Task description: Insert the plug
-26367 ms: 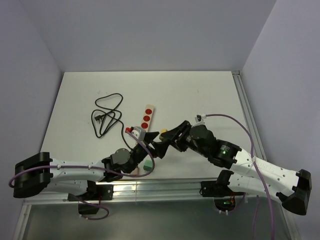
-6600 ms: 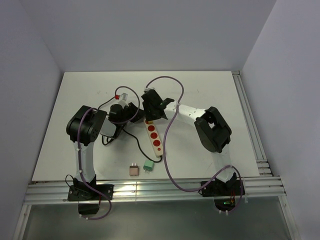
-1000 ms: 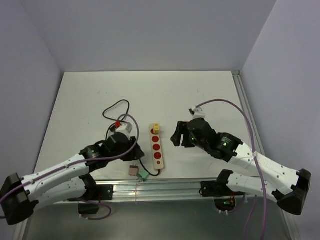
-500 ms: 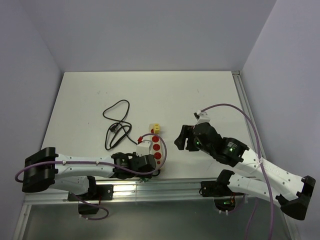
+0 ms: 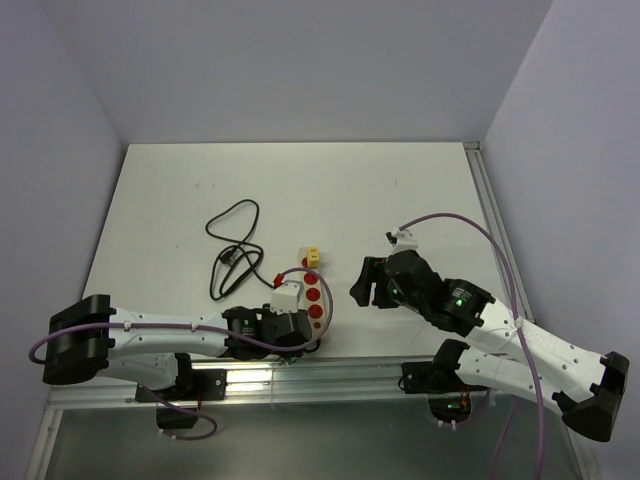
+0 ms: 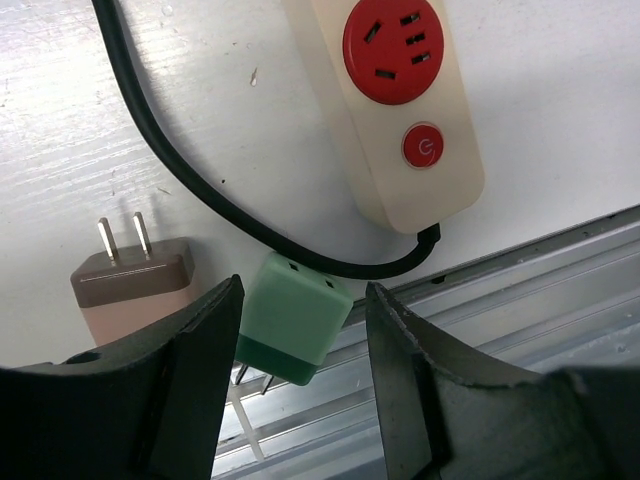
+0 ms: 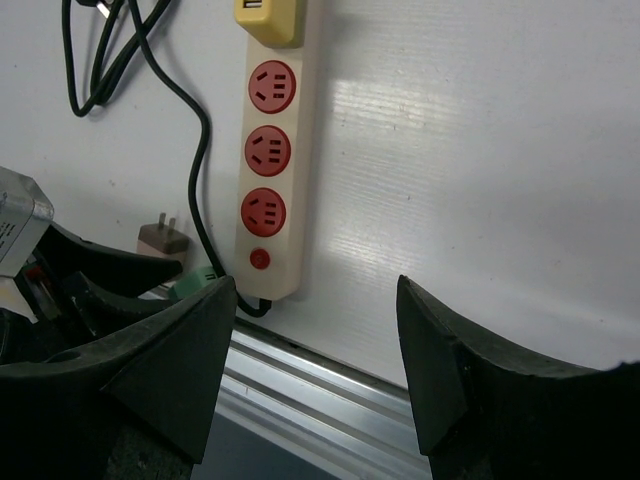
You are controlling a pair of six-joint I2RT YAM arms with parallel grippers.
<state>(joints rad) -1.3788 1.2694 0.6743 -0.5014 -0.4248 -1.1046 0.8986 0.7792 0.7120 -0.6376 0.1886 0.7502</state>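
Note:
A cream power strip (image 5: pixel 316 296) with red sockets lies near the table's front edge, also in the left wrist view (image 6: pixel 400 110) and right wrist view (image 7: pixel 270 170). A green plug (image 6: pixel 295 320) lies at the edge, prongs over the rail, beside a brown plug (image 6: pixel 135 285). My left gripper (image 6: pixel 305 330) is open and straddles the green plug; a gap shows at the right finger. In the top view the left gripper (image 5: pixel 290 342) hides both plugs. My right gripper (image 5: pixel 362 283) is open and empty, hovering right of the strip, and shows in its own view (image 7: pixel 315 300).
The strip's black cable (image 5: pixel 232 255) coils at the left and runs past the plugs (image 6: pixel 200 180). A yellow adapter (image 5: pixel 312 256) sits in the strip's far end. An aluminium rail (image 5: pixel 330 375) runs along the table's front edge.
Over the last second my left gripper moved from left of the strip to the front edge over the plugs. My right gripper shifted slightly nearer. Since half a second ago, almost nothing moved.

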